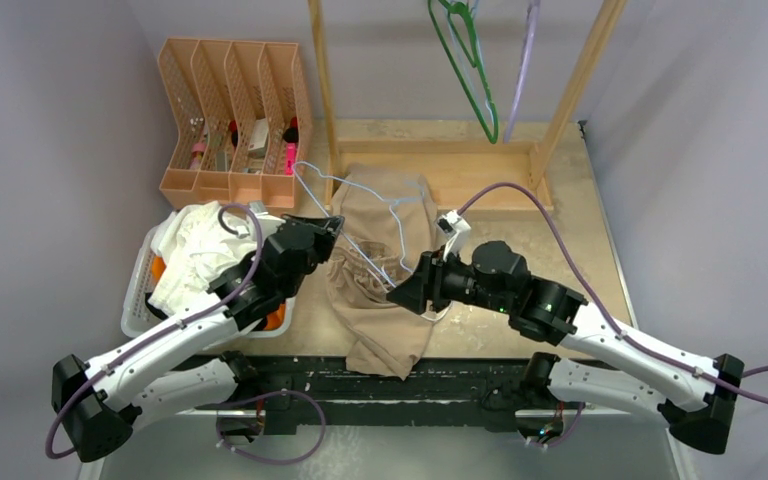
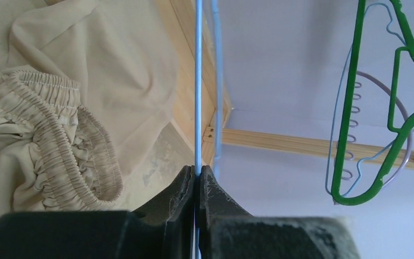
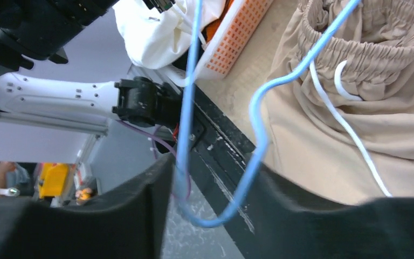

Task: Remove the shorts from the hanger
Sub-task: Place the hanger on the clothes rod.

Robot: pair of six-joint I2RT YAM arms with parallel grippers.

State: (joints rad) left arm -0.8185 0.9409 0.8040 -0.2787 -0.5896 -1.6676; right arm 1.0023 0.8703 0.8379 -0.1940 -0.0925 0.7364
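The beige shorts (image 1: 380, 310) lie crumpled mid-table, a blue hanger (image 2: 198, 81) across their waistband, possibly threaded through it. A basket (image 1: 132, 318) of white shorts (image 1: 195, 250) crowds the left, and a wooden rack (image 1: 480, 180) stands behind. The left gripper (image 2: 197, 172) pinches the hanger's wire beside the cloth. The right gripper (image 3: 215, 210) gapes around the hanger's loop, over the shorts. Their hem reaches the table's (image 1: 580, 260) near edge; room lies rightward.

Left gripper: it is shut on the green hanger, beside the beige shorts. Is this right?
No. The left gripper is shut on the blue hanger, not the green hanger, which hangs untouched, as the left wrist view shows. The beige shorts are beside it.
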